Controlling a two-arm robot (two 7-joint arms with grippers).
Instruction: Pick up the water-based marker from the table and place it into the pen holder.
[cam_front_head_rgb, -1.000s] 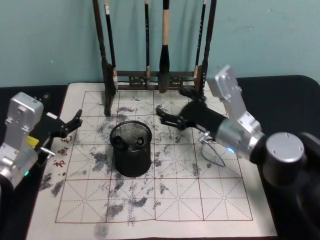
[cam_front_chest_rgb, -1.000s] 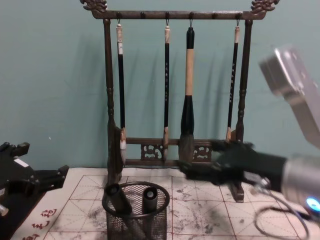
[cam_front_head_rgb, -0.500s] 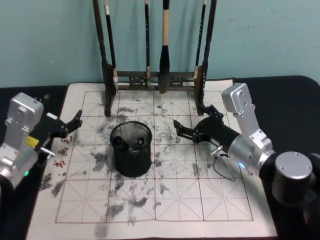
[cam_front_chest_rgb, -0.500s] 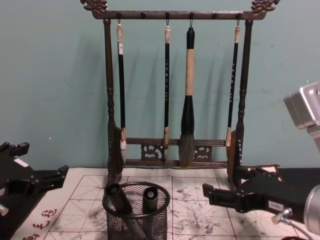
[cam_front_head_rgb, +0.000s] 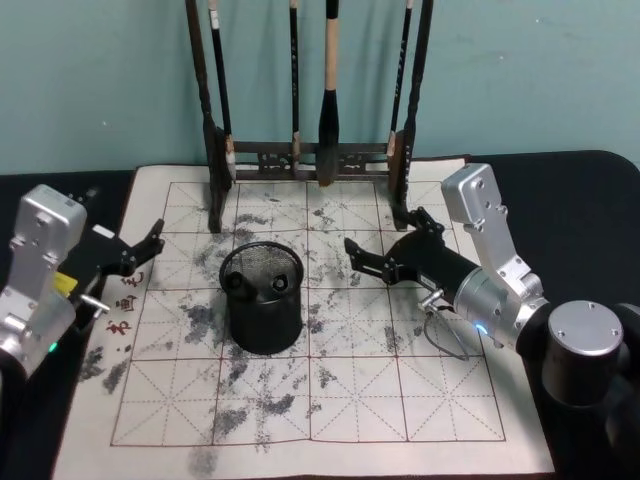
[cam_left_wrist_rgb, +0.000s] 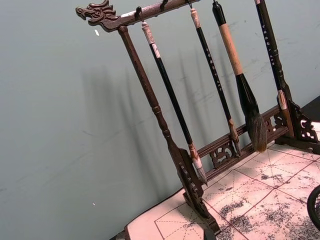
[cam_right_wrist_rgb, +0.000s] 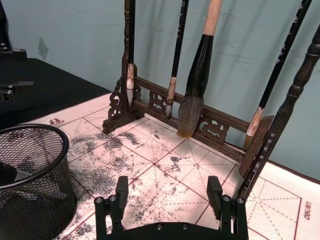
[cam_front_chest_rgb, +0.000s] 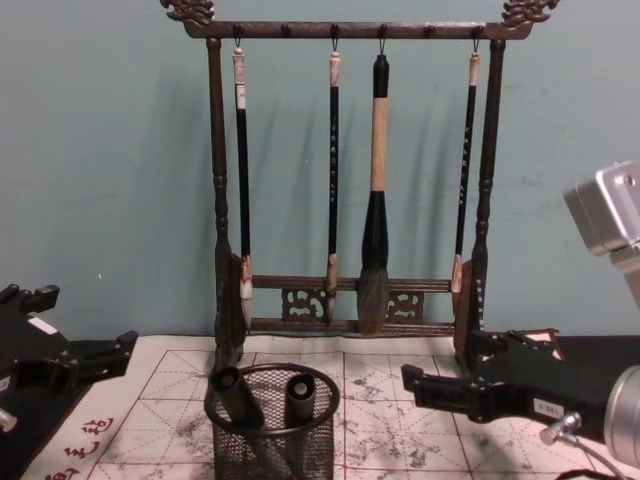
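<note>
The pen holder (cam_front_head_rgb: 262, 305), a round black mesh cup, stands on the ink-stained practice mat (cam_front_head_rgb: 350, 390) left of centre. Two dark markers (cam_front_head_rgb: 240, 282) lean inside the pen holder (cam_front_chest_rgb: 272, 430), their tops showing above the rim (cam_front_chest_rgb: 298, 390). My right gripper (cam_front_head_rgb: 383, 240) hovers low over the mat to the right of the holder, open, with nothing between its fingers (cam_right_wrist_rgb: 121, 189). It also shows in the chest view (cam_front_chest_rgb: 450, 372) and the right wrist view (cam_right_wrist_rgb: 167, 192). My left gripper (cam_front_head_rgb: 140, 252) rests open at the mat's left edge (cam_front_chest_rgb: 80, 345), apart from the holder.
A tall dark wooden brush rack (cam_front_head_rgb: 310, 155) with several hanging brushes (cam_front_chest_rgb: 375, 250) stands along the mat's far edge against the teal wall. A grey cable loop (cam_front_head_rgb: 445, 335) hangs by my right wrist. Black tabletop (cam_front_head_rgb: 570, 200) surrounds the mat.
My right gripper has drawn back from near the rack's base toward the right and lower, staying open and empty. The left arm, the holder and the markers have not moved.
</note>
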